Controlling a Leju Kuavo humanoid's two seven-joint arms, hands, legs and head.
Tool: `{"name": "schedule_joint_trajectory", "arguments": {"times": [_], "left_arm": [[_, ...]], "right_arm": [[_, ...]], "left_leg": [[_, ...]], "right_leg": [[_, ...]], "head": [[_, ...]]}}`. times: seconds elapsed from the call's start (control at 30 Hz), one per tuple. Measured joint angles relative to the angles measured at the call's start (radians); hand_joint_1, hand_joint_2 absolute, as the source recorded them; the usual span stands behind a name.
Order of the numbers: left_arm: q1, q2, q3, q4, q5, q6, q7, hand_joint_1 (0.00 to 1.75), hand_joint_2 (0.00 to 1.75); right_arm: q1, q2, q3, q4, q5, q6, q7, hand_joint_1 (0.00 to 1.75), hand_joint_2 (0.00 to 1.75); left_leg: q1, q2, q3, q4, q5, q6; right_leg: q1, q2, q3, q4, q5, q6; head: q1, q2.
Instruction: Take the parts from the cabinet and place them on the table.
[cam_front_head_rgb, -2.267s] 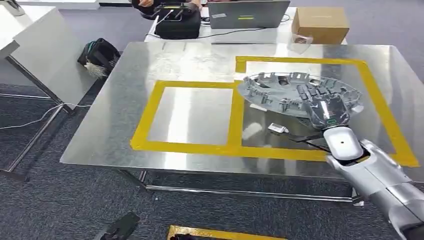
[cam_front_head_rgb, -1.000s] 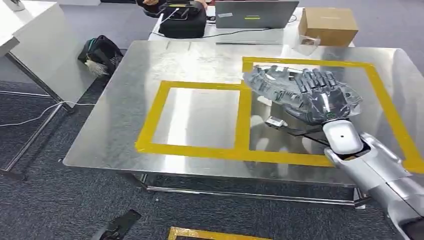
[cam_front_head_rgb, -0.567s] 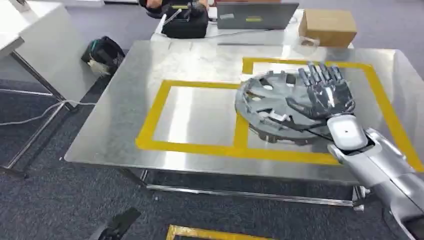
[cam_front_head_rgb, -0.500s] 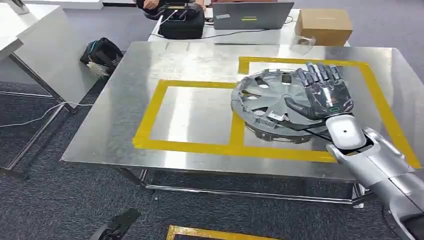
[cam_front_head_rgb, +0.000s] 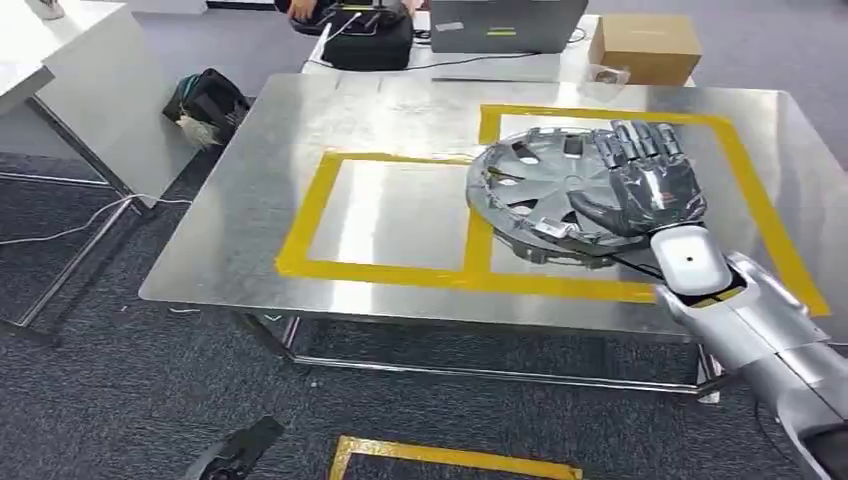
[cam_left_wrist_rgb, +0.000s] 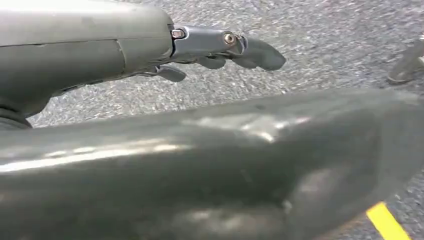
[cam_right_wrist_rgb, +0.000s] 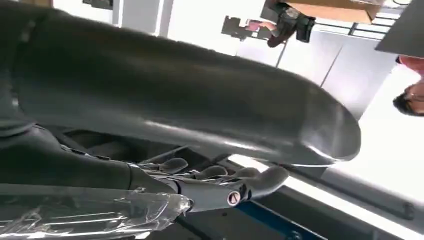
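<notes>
1. A silver wheel cover (cam_front_head_rgb: 560, 200) lies on the steel table (cam_front_head_rgb: 400, 110), straddling the yellow tape (cam_front_head_rgb: 478, 215) that divides the two marked rectangles; most of it sits in the right-hand rectangle.
2. The right hand (cam_front_head_rgb: 650, 185) lies flat over the wheel cover's right side with its fingers (cam_front_head_rgb: 640, 140) stretched out and apart, gripping nothing; from the head view I cannot tell whether the palm touches the cover.
3. The left hand (cam_left_wrist_rgb: 220, 47) hangs over grey carpet, its fingers loosely extended and holding nothing.
4. Beyond the table's far edge stand a laptop (cam_front_head_rgb: 505, 25), a cardboard box (cam_front_head_rgb: 645, 45) and a black case (cam_front_head_rgb: 365, 45).
5. A black bag (cam_front_head_rgb: 205, 100) sits on the floor by the table's far left corner, beside a white desk (cam_front_head_rgb: 75, 90).
</notes>
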Motion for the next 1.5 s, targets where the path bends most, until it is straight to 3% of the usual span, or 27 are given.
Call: {"name": "schedule_joint_trajectory", "arguments": {"times": [0.03,0.07,0.13,0.2,0.27,0.33,0.4,0.53,0.57,0.6,0.67,0.7,0.77,0.83,0.87,0.9,0.93,1.03,1.07,1.1,1.17,1.2,1.23,1.3,1.37,1.43,1.5], "left_arm": [[-0.002,-0.002,0.000,0.000,0.000,0.000,0.000,0.00,0.00],[-0.005,-0.002,0.000,0.000,-0.002,0.000,0.000,0.00,0.00],[-0.004,-0.001,0.001,0.000,-0.002,0.002,0.000,0.00,0.00],[-0.004,-0.002,0.001,0.000,-0.003,0.002,0.000,0.00,0.00],[-0.003,-0.003,0.001,0.000,-0.003,0.003,0.000,0.00,0.00],[-0.003,-0.003,0.001,0.000,-0.003,0.004,0.000,0.00,0.00],[-0.003,-0.003,0.001,0.000,-0.003,0.005,0.000,0.00,0.00],[0.003,-0.002,0.001,0.000,-0.003,0.005,0.000,0.00,0.00],[0.004,0.000,0.001,0.000,-0.003,0.006,0.000,0.00,0.00],[0.006,-0.003,0.001,0.000,-0.003,0.007,0.002,0.00,0.00],[0.005,-0.005,0.001,0.000,-0.006,0.008,0.002,0.00,0.00],[0.005,-0.005,0.001,0.000,-0.008,0.008,0.002,0.00,0.00],[0.006,-0.005,0.002,0.000,-0.012,0.011,0.004,0.00,0.00],[0.005,-0.005,0.002,0.000,-0.014,0.016,0.005,0.00,0.00],[0.004,-0.006,0.002,0.000,-0.014,0.017,0.005,0.00,0.00],[0.002,-0.008,0.002,-0.001,-0.015,0.017,0.005,0.00,0.00],[-0.002,-0.008,0.002,-0.001,-0.015,0.018,0.005,0.00,0.00],[0.004,-0.012,0.001,-0.001,-0.019,0.023,0.005,0.00,0.00],[0.008,-0.017,0.002,-0.001,-0.022,0.024,0.005,0.00,0.00],[0.009,-0.018,0.002,-0.001,-0.024,0.025,0.005,0.00,0.00],[0.010,-0.018,0.003,-0.001,-0.024,0.031,0.005,0.00,0.00],[0.011,-0.020,0.003,-0.001,-0.026,0.032,0.005,0.00,0.00],[0.012,-0.022,0.003,-0.001,-0.027,0.034,0.005,0.00,0.00],[0.014,-0.027,0.003,-0.001,-0.028,0.035,0.005,0.00,0.00],[0.014,-0.029,0.003,-0.001,-0.033,0.035,0.005,0.00,0.00],[0.014,-0.029,0.003,-0.001,-0.034,0.035,0.005,0.00,0.00],[0.015,-0.029,0.003,-0.001,-0.037,0.035,0.005,0.00,0.00]], "right_arm": [[0.000,0.000,0.001,0.000,0.000,0.000,-0.001,0.00,0.00],[0.000,0.000,0.000,0.001,-0.005,0.000,-0.002,0.00,0.00],[-0.003,0.000,0.000,0.002,-0.011,0.000,-0.004,0.00,0.00],[-0.001,0.000,0.000,0.004,-0.017,0.000,-0.006,0.00,0.00],[0.000,0.000,0.001,0.006,-0.019,0.000,-0.010,0.00,0.00],[-0.002,0.000,0.000,0.006,-0.023,0.001,-0.012,0.00,0.00],[-0.006,0.000,0.000,0.005,-0.026,0.002,-0.014,0.00,0.00],[-0.003,0.000,0.002,0.005,-0.028,0.005,-0.015,0.00,0.00],[-0.004,0.000,0.003,0.005,-0.029,0.005,-0.016,0.00,0.00],[-0.001,0.000,0.003,0.004,-0.031,0.008,-0.017,0.00,0.00],[0.001,0.000,0.003,0.004,-0.035,0.008,-0.017,0.00,0.00],[0.004,-0.001,0.003,0.004,-0.039,0.010,-0.016,0.00,0.00],[0.018,-0.003,0.000,0.003,-0.046,0.011,-0.014,0.00,0.00],[0.033,-0.011,-0.002,-0.007,-0.051,0.011,-0.014,0.00,0.00],[0.035,-0.015,-0.003,-0.011,-0.052,0.011,-0.013,0.00,0.00],[0.036,-0.018,-0.006,-0.020,-0.053,0.010,-0.013,0.00,0.00],[0.036,-0.023,-0.010,-0.026,-0.055,0.010,-0.011,0.00,0.00],[0.056,-0.035,-0.013,-0.031,-0.061,0.010,-0.009,0.00,0.00],[0.075,-0.045,-0.015,-0.036,-0.063,0.010,-0.008,0.00,0.00],[0.092,-0.057,-0.021,-0.044,-0.066,0.011,-0.007,0.00,0.00],[0.106,-0.073,-0.030,-0.055,-0.072,0.010,-0.005,0.00,0.00],[0.113,-0.080,-0.033,-0.063,-0.073,0.010,-0.005,0.00,0.00],[0.124,-0.085,-0.036,-0.071,-0.074,0.010,-0.004,0.00,0.00],[0.144,-0.097,-0.045,-0.084,-0.075,0.011,-0.004,0.00,0.00],[0.154,-0.107,-0.055,-0.100,-0.077,0.011,-0.004,0.00,0.00],[0.155,-0.113,-0.064,-0.119,-0.078,0.010,-0.004,0.00,0.00],[0.165,-0.122,-0.071,-0.128,-0.079,0.011,-0.003,0.00,0.00]], "left_leg": [[0.008,0.003,-0.003,-0.014,0.014,0.010],[0.008,0.004,-0.010,-0.015,0.024,0.016],[0.008,0.004,-0.031,-0.015,0.039,0.024],[0.006,0.004,-0.053,-0.014,0.057,0.027],[0.005,0.004,-0.074,-0.013,0.074,0.025],[0.006,0.004,-0.093,-0.012,0.091,0.020],[0.001,0.004,-0.109,-0.009,0.107,0.009],[0.002,0.002,-0.123,-0.020,0.149,-0.015],[0.004,0.002,-0.131,-0.014,0.125,-0.020],[0.004,0.003,-0.146,0.035,0.050,-0.027],[0.010,0.003,-0.186,0.194,-0.070,-0.037],[0.011,0.003,-0.200,0.269,-0.099,-0.040],[0.015,0.003,-0.183,0.316,-0.071,-0.042],[0.017,0.003,-0.095,0.221,-0.003,-0.040],[0.018,0.003,-0.028,0.135,-0.001,-0.038],[0.016,0.002,0.045,0.044,-0.030,-0.035],[0.013,0.000,0.073,-0.023,-0.056,-0.023],[0.008,0.000,0.046,-0.018,-0.030,-0.001],[0.013,0.003,0.036,-0.022,-0.016,0.010],[0.013,0.003,0.024,-0.022,-0.005,0.020],[0.009,0.003,-0.003,-0.021,0.019,0.027],[0.007,0.003,-0.017,-0.020,0.031,0.028],[0.006,0.003,-0.033,-0.020,0.043,0.028],[0.005,0.003,-0.065,-0.019,0.069,0.026],[0.005,0.003,-0.094,-0.017,0.092,0.020],[-0.001,0.003,-0.111,-0.010,0.110,0.009],[0.003,0.003,-0.111,-0.021,0.136,0.000]], "right_leg": [[0.001,0.000,-0.006,0.001,-0.004,0.006],[0.001,-0.001,-0.021,0.018,-0.036,0.008],[0.002,-0.001,-0.057,0.149,-0.142,0.011],[0.003,0.000,-0.096,0.302,-0.213,0.015],[0.003,0.000,-0.063,0.297,-0.179,0.014],[0.003,-0.001,0.044,0.142,-0.106,0.011],[0.007,0.000,0.147,-0.011,-0.131,0.008],[0.007,0.002,0.107,-0.013,-0.101,-0.024],[0.003,-0.002,0.105,-0.013,-0.092,-0.029],[0.002,-0.003,0.090,-0.013,-0.078,-0.043],[0.003,-0.003,0.059,-0.012,-0.052,-0.046],[0.003,-0.004,0.045,-0.012,-0.042,-0.045],[0.002,-0.004,0.017,-0.011,-0.019,-0.040],[0.001,-0.004,-0.010,-0.011,0.003,-0.034],[0.001,-0.003,-0.018,-0.009,0.014,-0.030],[0.005,-0.002,-0.028,-0.008,0.022,-0.023],[0.005,-0.003,-0.034,-0.007,0.032,-0.018],[0.002,-0.004,-0.040,-0.030,0.071,0.002],[-0.002,-0.004,-0.045,-0.025,0.052,0.006],[-0.001,-0.005,-0.067,0.008,-0.007,0.008],[-0.001,-0.004,-0.108,0.164,-0.130,0.013],[0.001,-0.004,-0.124,0.245,-0.168,0.014],[0.002,-0.003,-0.127,0.302,-0.175,0.014],[0.003,-0.003,-0.078,0.293,-0.107,0.012],[0.003,-0.003,0.040,0.154,-0.064,0.008],[0.007,-0.002,0.165,-0.039,-0.140,0.005],[0.011,0.001,0.141,-0.022,-0.125,-0.004]], "head": [[-0.002,0.000],[0.002,0.000],[0.007,0.000],[0.007,0.000],[0.006,0.000],[0.006,0.000],[0.006,0.000],[0.007,0.000],[0.008,0.000],[0.000,0.000],[0.000,0.000],[0.000,0.000],[-0.001,0.000],[0.000,0.000],[-0.001,0.000],[-0.002,0.000],[-0.001,0.000],[0.000,0.000],[-0.003,0.000],[0.003,0.000],[0.007,0.000],[0.006,0.000],[0.006,0.000],[0.006,0.000],[0.006,0.000],[0.006,0.000],[0.004,0.000]]}}
